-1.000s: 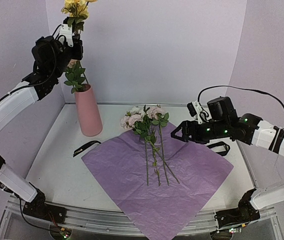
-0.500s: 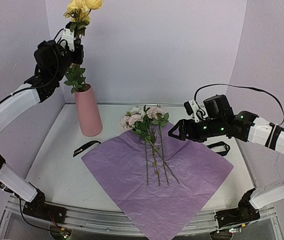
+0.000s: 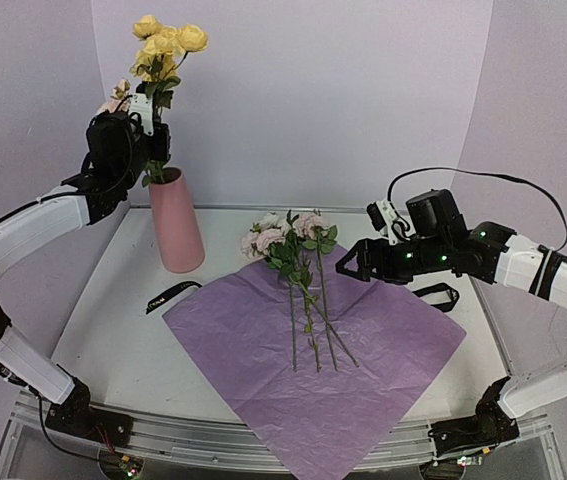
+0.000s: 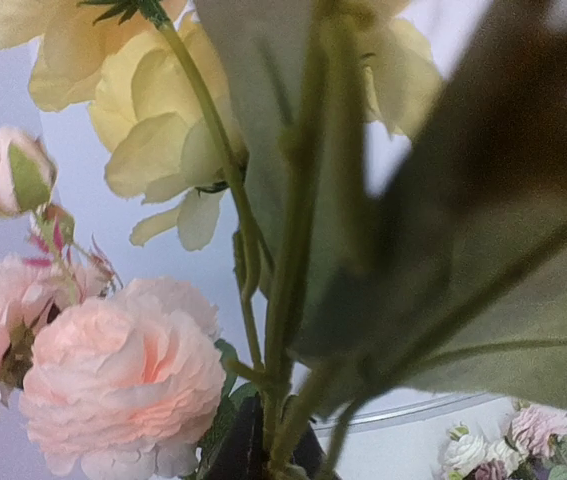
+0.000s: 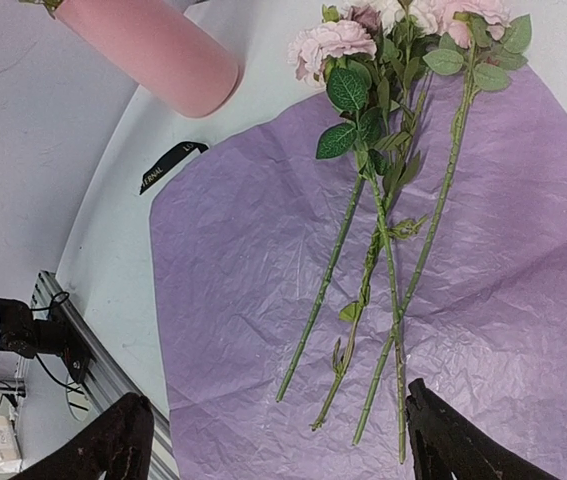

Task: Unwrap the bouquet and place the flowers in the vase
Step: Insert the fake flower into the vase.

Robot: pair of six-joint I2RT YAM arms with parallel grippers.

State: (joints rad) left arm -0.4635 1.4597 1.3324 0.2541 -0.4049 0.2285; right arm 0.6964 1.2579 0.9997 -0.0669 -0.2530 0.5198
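L gripper (image 3: 153,135) pinching yellow-bloom green stems (image 3: 168,45) above tall matte pink vase (image 3: 176,225), R gripper (image 3: 351,268) spread: letting go w/ stems shallow could topple them out

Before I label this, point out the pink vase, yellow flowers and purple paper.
pink vase (image 3: 177,225): top external view, mid body.
yellow flowers (image 3: 191,38): top external view, a bloom.
purple paper (image 3: 393,340): top external view, bare right part.

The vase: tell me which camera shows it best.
The top external view: the vase stands whole, upright, left of the purple paper, stems in its mouth. The right wrist view catches only its lower body at the top edge. The left wrist view shows blooms and stems, no vase.
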